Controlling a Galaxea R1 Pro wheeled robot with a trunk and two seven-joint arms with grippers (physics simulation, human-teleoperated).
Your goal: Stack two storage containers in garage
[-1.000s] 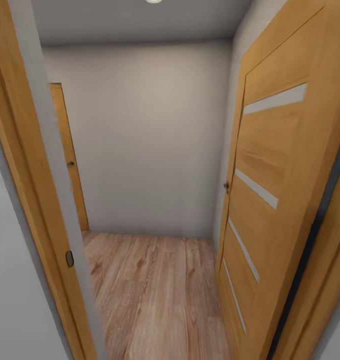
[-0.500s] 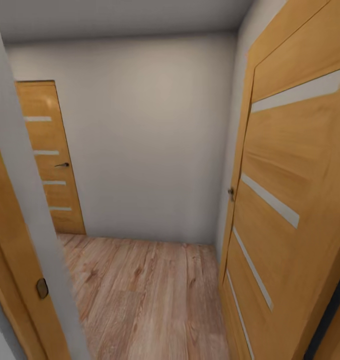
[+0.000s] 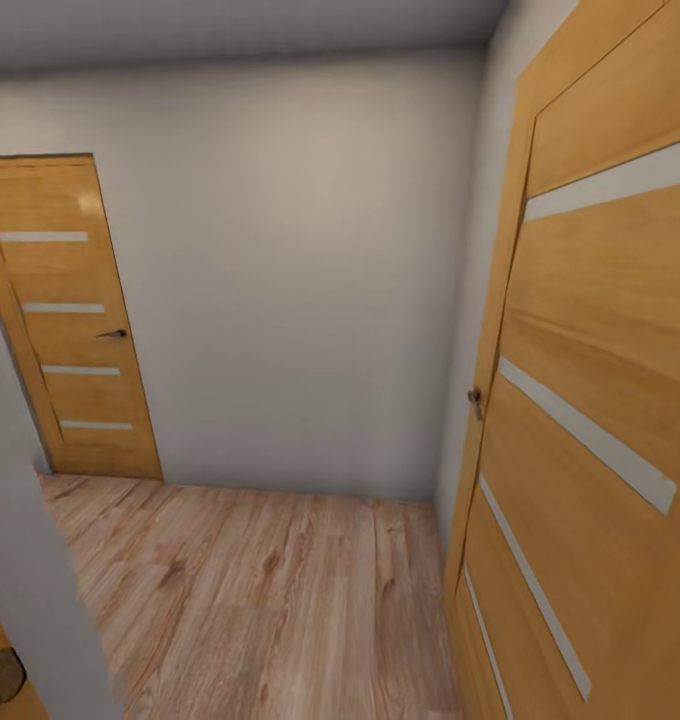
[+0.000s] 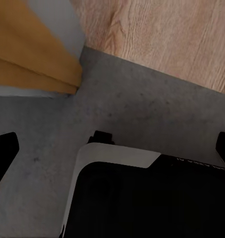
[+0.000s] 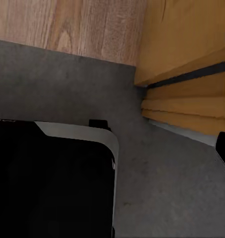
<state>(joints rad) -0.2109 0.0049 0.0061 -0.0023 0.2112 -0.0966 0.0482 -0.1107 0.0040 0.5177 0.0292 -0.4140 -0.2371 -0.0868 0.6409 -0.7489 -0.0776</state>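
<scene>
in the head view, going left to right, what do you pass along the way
grey door-frame edge → closed wooden door with pale strips → plain pale wall above the wood plank floor → open wooden door, close on the right

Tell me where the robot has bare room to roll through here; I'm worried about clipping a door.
Open plank floor runs ahead to the pale back wall, bordered by the closed door at far left. It is tight at the right, where the open door stands close, and beside the doorframe at left.
</scene>
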